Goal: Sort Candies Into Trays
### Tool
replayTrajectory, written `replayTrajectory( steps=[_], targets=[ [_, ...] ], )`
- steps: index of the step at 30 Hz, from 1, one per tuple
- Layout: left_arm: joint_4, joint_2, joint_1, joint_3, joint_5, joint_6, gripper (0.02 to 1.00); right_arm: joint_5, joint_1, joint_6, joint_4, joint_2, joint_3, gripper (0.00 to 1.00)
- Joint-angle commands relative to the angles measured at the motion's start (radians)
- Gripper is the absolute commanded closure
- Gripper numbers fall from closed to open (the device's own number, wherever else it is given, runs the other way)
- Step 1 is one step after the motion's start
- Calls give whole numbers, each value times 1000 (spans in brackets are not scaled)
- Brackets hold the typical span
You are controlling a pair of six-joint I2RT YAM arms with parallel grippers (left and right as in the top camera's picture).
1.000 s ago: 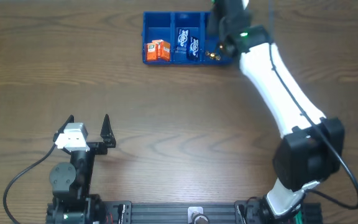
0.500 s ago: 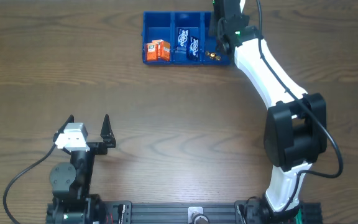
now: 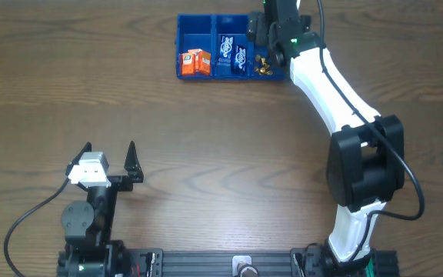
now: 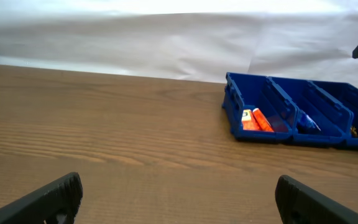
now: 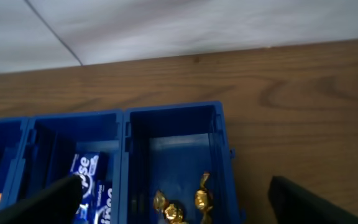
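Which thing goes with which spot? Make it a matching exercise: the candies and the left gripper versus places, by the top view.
1. orange candies
2. blue-wrapped candies
3. gold candies
4. left gripper

A. blue tray, right compartment
B. over the table, away from the tray
C. tray, left compartment
D. tray, middle compartment

Pairs: 1-C, 2-D, 3-A, 4-B

Blue plastic tray (image 3: pixel 193 32) of three side-by-side compartments, open tops up, at the far side of the wooden table (image 3: pixel 206 138).
The left compartment holds orange-wrapped candies (image 3: pixel 195 62) bunched at its near end. The middle one holds blue-and-white candy packets (image 3: pixel 231 48) lying along its length. The right one holds a few small gold-foil twist candies (image 3: pixel 264 68) clustered at its near end.
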Motion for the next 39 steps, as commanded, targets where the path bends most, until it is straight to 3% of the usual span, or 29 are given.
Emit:
replayTrajectory(
  steps=[1,10,15,18,24,26,39],
  targets=[
    [-37,-5,6,-18,21,-11,20,32,6,-56,-22,-87,4,3],
    [-37,-5,6,-18,21,-11,20,97,-92,-189,-163,-434,-60,3],
    [-37,-5,6,-18,21,-11,20,115,-154,-237,-51,-703,-312,3],
    [-37,-5,6,-18,21,-11,20,72,-201,-236,53,-904,-545,3],
    [-37,-5,6,-18,21,-11,23,-241,-317,-232,120,-1339,-976,3],
    [-37,-5,6,-18,21,-11,20,-286,-344,-232,135,-1458,-1076,3],
    [-37,-5,6,-18,21,-11,20,-299,-353,-175,160,-1935,-1465,3]
  ],
)
